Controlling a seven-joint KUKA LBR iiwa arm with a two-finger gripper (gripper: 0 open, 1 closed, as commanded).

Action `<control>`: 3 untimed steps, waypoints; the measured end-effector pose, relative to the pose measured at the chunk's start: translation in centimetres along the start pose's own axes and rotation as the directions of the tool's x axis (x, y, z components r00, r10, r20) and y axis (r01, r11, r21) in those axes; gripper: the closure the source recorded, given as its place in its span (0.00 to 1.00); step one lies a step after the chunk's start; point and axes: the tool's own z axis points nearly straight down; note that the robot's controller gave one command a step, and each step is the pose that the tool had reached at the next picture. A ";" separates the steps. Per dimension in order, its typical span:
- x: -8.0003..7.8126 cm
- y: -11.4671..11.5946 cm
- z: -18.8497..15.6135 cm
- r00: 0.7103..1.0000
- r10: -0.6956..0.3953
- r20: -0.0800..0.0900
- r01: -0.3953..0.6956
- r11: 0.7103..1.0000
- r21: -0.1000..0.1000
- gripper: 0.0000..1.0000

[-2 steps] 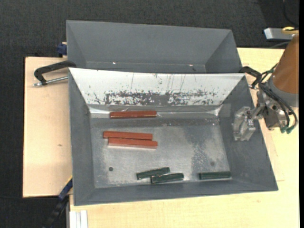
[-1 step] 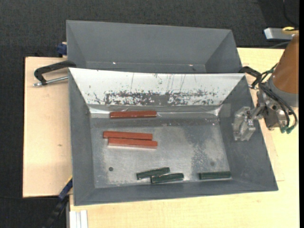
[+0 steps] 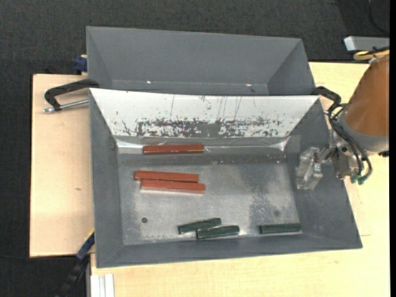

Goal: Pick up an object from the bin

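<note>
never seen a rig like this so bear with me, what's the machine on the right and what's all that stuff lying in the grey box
One camera looks down, slightly from one side, into a grey metal bin. The machine on the right is a robot arm. Its gripper, the part that grabs, hangs over bare floor at the bin's right side. Its job is to pick something out. One red-brown bar lies by the back wall, a pair of red-brown bars lies left of the middle, and three dark green bars lie along the front. I see nothing held.
</note>
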 end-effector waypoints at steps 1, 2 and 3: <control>1.8 0.5 4.5 1.000 0.007 -0.010 -0.007 1.000 -0.001 1.00; 1.9 0.8 6.0 1.000 -0.003 -0.011 0.003 1.000 -0.002 1.00; 2.9 6.1 5.3 1.000 -0.014 -0.011 0.014 1.000 -0.001 1.00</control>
